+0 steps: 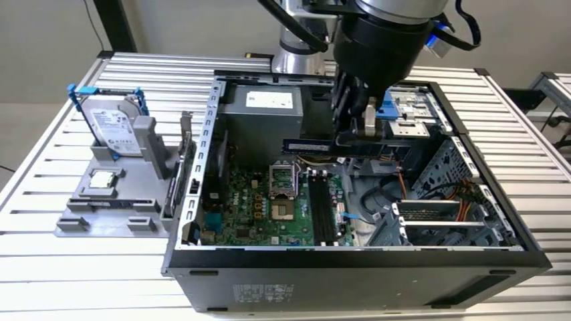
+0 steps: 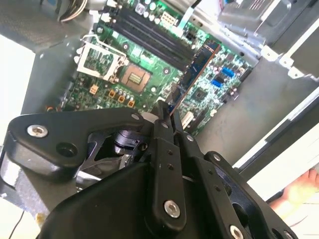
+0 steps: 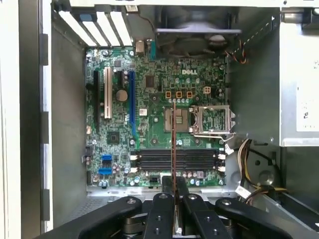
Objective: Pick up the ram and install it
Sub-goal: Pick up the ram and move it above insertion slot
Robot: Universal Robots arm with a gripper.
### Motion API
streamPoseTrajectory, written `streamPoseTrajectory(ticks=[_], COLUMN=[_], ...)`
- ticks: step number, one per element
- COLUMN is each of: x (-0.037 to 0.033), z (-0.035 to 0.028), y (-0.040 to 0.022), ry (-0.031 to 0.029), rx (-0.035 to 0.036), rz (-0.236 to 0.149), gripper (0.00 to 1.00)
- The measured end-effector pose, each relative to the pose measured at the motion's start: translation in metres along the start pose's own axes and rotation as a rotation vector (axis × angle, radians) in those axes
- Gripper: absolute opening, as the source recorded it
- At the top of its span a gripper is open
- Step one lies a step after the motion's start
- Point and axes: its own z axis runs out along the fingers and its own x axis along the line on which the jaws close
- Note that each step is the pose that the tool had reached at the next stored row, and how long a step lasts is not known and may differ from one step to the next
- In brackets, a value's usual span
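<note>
The open computer case (image 1: 357,257) holds a green motherboard (image 1: 259,200) with long black memory slots (image 1: 323,200) and a processor socket (image 1: 283,177). Above these the gripper (image 1: 355,139) clamps the ram (image 1: 308,145) near its middle, held level over the board. Behind it sits the power supply (image 1: 263,110). The ram is a thin, dark bluish stick. It appears edge-on in the first wrist view (image 3: 173,144).
</note>
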Motion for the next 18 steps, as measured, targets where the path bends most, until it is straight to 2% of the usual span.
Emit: streamPoseTrajectory(ticks=[11,18], x=[-0.0009,-0.0013], z=[-0.0014,-0.0020], y=[-0.0277,-0.0405], ry=[0.0001,0.0001], rx=[-0.0010,-0.0011], rz=[-0.001,-0.002], gripper=[0.00,0.00])
